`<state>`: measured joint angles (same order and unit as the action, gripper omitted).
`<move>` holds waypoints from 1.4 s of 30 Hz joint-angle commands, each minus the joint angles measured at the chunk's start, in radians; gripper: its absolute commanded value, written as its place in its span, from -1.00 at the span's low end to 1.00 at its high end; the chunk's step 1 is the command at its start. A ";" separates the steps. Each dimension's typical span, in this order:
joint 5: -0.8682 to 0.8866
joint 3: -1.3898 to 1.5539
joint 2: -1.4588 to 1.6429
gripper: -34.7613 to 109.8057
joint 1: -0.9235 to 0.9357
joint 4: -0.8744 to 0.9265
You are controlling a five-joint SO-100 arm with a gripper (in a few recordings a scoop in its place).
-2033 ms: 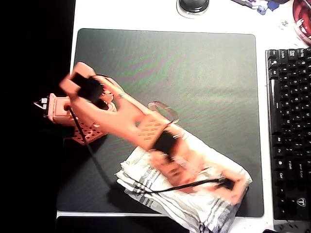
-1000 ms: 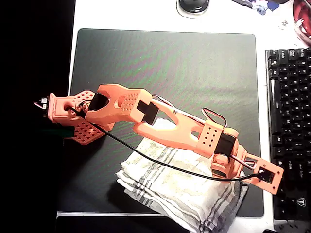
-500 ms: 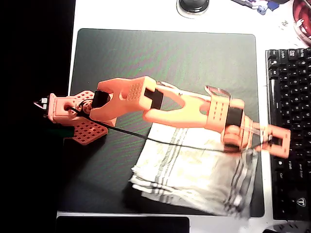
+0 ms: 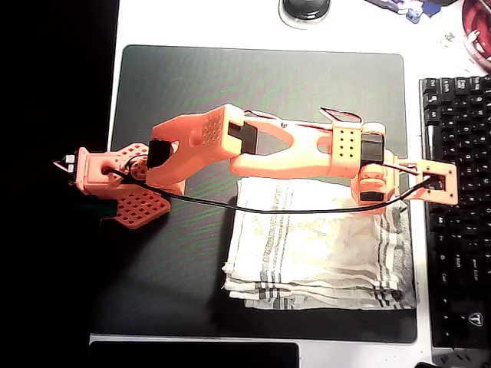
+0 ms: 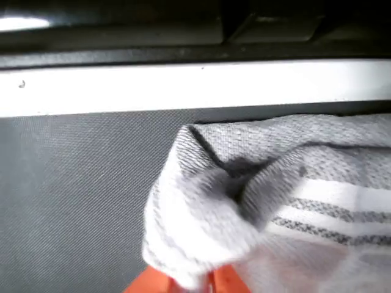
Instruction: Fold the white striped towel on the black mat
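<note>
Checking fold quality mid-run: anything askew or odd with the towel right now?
Yes. The white striped towel lies rumpled, its layers offset along the bottom edge instead of stacked flush. Its right side stops just short of the black mat edge. The gripper has a bunched corner lifted.

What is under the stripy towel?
The white striped towel lies on the black mat, which shows all around it. The towel is folded in layers, so anything between them or beneath it stays covered.

No readable text; keyboard (image 4: pixel 459 207) key legends too small.
</note>
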<state>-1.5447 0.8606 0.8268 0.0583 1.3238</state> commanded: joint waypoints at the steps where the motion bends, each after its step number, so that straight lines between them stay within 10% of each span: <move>1: -0.008 0.012 0.118 -0.30 0.023 0.011; 42: -0.095 2.057 2.203 -0.52 -0.091 -0.241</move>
<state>-1.6444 2.8609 2.9345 -0.0153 1.0784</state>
